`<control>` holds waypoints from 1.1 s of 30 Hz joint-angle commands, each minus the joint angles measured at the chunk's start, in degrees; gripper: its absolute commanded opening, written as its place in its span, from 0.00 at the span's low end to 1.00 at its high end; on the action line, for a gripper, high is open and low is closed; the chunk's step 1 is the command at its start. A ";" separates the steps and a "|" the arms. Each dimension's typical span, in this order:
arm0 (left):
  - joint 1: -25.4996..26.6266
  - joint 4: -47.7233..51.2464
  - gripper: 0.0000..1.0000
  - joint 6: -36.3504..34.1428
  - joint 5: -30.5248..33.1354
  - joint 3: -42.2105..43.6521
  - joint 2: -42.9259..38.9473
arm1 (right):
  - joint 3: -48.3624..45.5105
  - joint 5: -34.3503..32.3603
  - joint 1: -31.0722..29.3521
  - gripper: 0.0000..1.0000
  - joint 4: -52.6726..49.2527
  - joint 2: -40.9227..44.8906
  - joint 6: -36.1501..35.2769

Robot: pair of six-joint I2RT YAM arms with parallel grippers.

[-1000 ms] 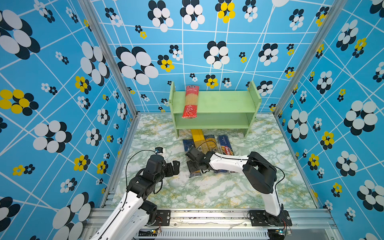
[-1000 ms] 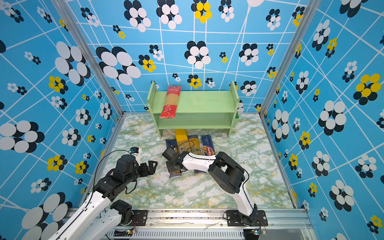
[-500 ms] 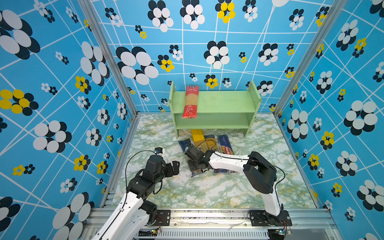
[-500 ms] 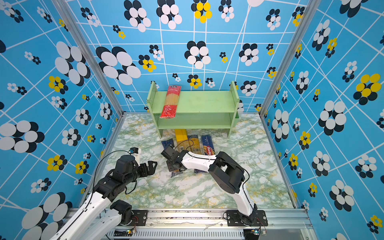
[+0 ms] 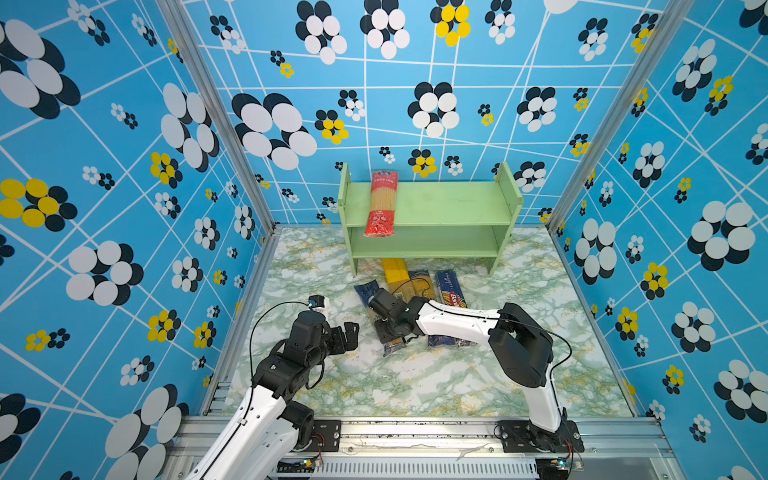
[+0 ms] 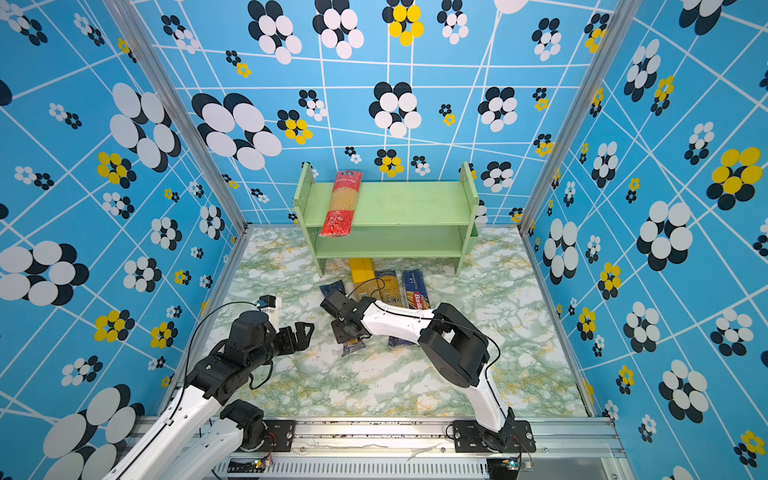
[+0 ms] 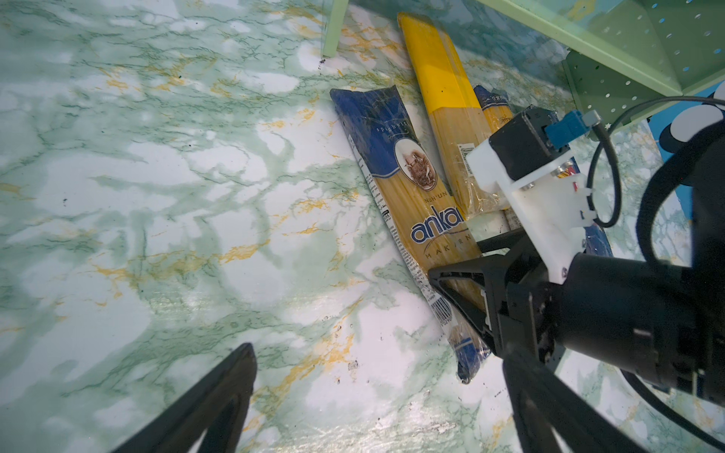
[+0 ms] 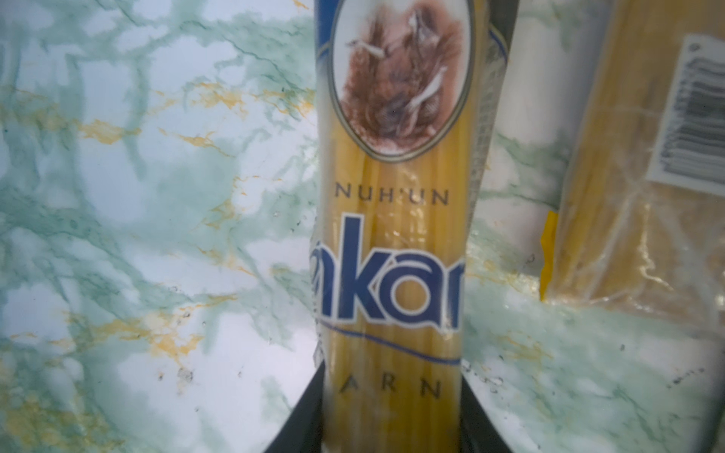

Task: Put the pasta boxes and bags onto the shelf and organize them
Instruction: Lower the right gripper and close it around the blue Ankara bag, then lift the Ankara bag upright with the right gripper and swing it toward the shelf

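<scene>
I am holding my left pincer (image 5: 352,334) wide open above the tabletop (image 5: 415,386), gripping nothing. In the left wrist view its fingers (image 7: 212,400) are standing well apart over bare marble. Just to its right the Ankara bag (image 5: 366,293) is lying slanted, its far end angling away from the other packs. My right pincer (image 5: 388,334) is reaching across the middle and clamping this bag toward its near end. In the right wrist view my black fingers (image 8: 302,423) are pressing on both long sides of it, just below the blue lettering. I cannot tell whether the bag is lifting off the tabletop at all. Beside it the yellow bag (image 5: 394,270) is lying lengthwise, its far end reaching the front of the shelf (image 5: 449,203). Touching that one on the right is the second blue bag (image 5: 419,278), and my right arm is covering the near part of it. Next comes the Barilla box (image 5: 449,286), also partly hidden under my right arm. The shelf is standing at the back of the tabletop against the wall. The red bag (image 5: 381,203) is lying front to back on its top tier, close to the left panel. The bag's near end is hanging over the front edge.
</scene>
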State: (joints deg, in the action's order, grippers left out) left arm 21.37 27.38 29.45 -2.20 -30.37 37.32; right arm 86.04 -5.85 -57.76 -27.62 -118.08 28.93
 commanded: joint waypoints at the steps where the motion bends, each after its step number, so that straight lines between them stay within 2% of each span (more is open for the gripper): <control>1: -0.53 -0.27 0.99 0.40 -0.71 0.75 0.12 | 3.04 3.89 -1.02 0.00 -2.36 1.14 -1.29; 5: -0.69 -0.27 0.99 0.30 -0.59 0.76 0.12 | 3.41 4.97 -0.99 0.00 -2.17 2.56 -1.58; 18: -0.92 0.80 0.99 0.26 -0.52 0.44 -0.53 | 8.78 1.02 -1.03 0.00 -10.32 3.27 -3.72; 33: -1.06 0.85 0.99 0.35 -0.31 0.32 -0.58 | 11.90 2.87 -1.00 0.00 -14.34 4.43 -6.86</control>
State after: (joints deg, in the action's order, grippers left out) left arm 20.95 27.44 29.45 -2.20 -30.37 37.26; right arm 94.74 -3.20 -58.37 -41.89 -117.80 23.55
